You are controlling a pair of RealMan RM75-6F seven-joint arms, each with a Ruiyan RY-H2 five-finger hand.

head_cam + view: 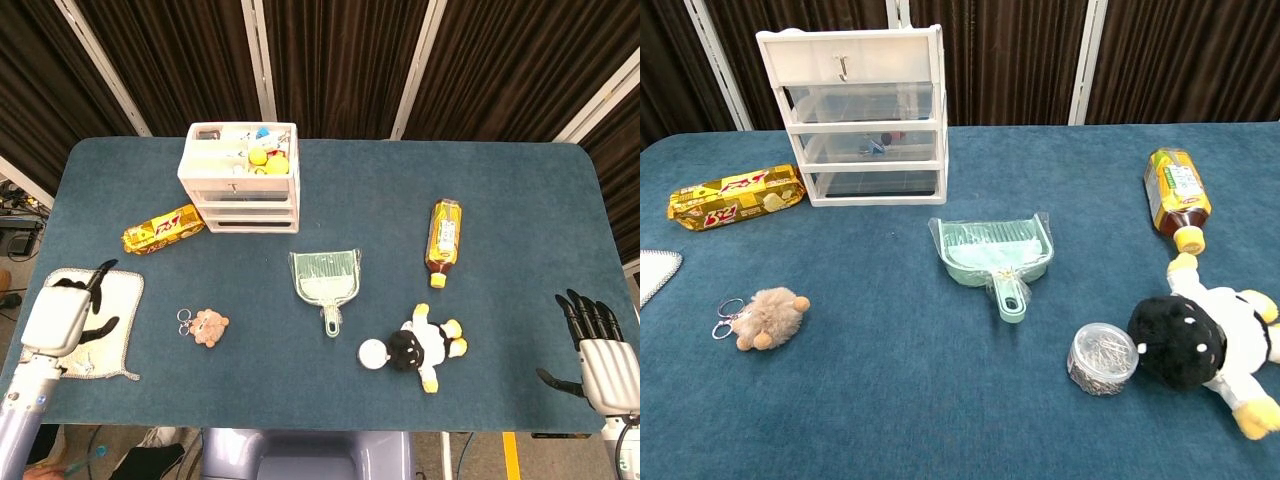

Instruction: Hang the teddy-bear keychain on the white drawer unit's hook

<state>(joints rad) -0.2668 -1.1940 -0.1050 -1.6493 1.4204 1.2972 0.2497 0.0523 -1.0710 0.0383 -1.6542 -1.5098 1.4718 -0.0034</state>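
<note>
The brown teddy-bear keychain lies on the blue table with its metal ring to its left. At the back left stands the white drawer unit; a small metal hook sticks out of its top drawer front. My left hand hovers over a white cloth, well left of the keychain, holding nothing, its fingers bent downward. My right hand sits at the table's front right corner, fingers spread and empty. Neither hand shows in the chest view.
A yellow snack packet lies left of the drawers. A green dustpan is mid-table. To the right are a tea bottle, a black-and-white plush and a round jar of pins.
</note>
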